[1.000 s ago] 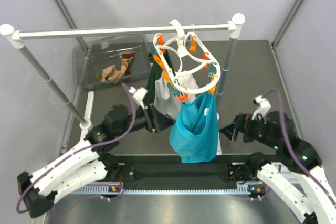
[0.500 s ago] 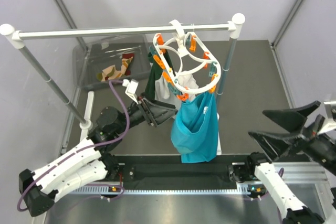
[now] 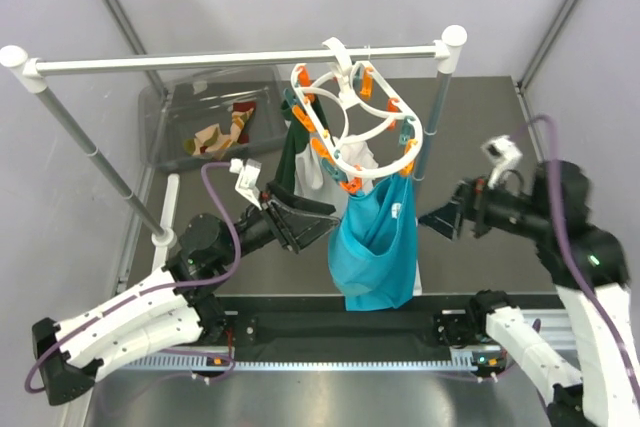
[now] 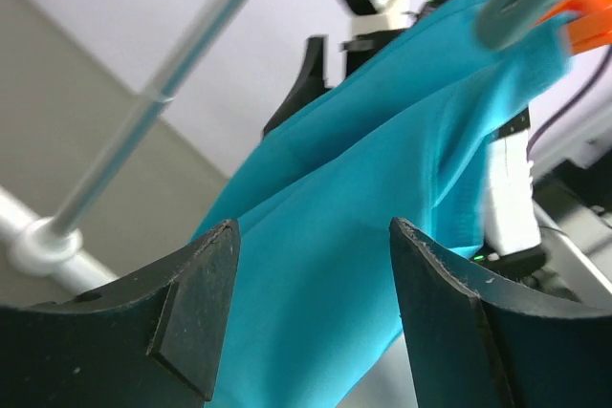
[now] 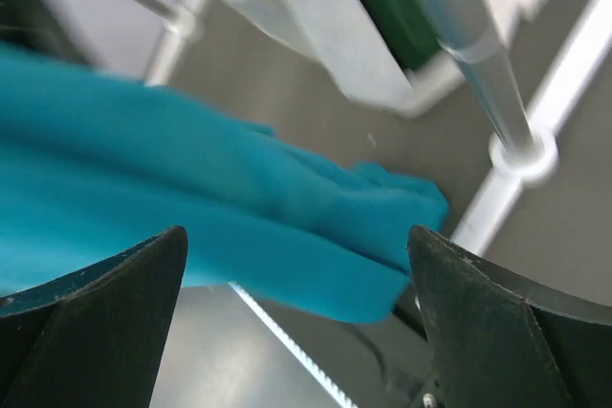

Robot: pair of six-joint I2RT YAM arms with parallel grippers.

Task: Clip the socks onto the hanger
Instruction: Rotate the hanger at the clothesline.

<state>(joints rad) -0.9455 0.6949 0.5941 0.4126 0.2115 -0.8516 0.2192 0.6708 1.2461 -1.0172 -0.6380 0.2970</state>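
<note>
The socks (image 3: pixel 222 132), tan with dark red parts, lie in a clear bin (image 3: pixel 165 117) at the back left. The white ring hanger (image 3: pixel 350 132) with orange and teal clips hangs from the rail. A teal cloth (image 3: pixel 372 242), a white cloth and a dark green cloth hang from its clips. My left gripper (image 3: pixel 325 219) is open and empty, just left of the teal cloth, which fills the left wrist view (image 4: pixel 325 265). My right gripper (image 3: pixel 432 222) is open and empty, to the right of the teal cloth, which also shows in the right wrist view (image 5: pixel 239 226).
A long white rail (image 3: pixel 230 59) spans the back on two poles; its right pole (image 3: pixel 432 122) stands between the hanger and my right arm, and shows in the right wrist view (image 5: pixel 483 64). A black bar runs along the near table edge.
My right arm has swung back in from the far right toward the teal cloth. My left gripper has risen slightly and edged closer to the cloth. Socks and hanger have not moved.
</note>
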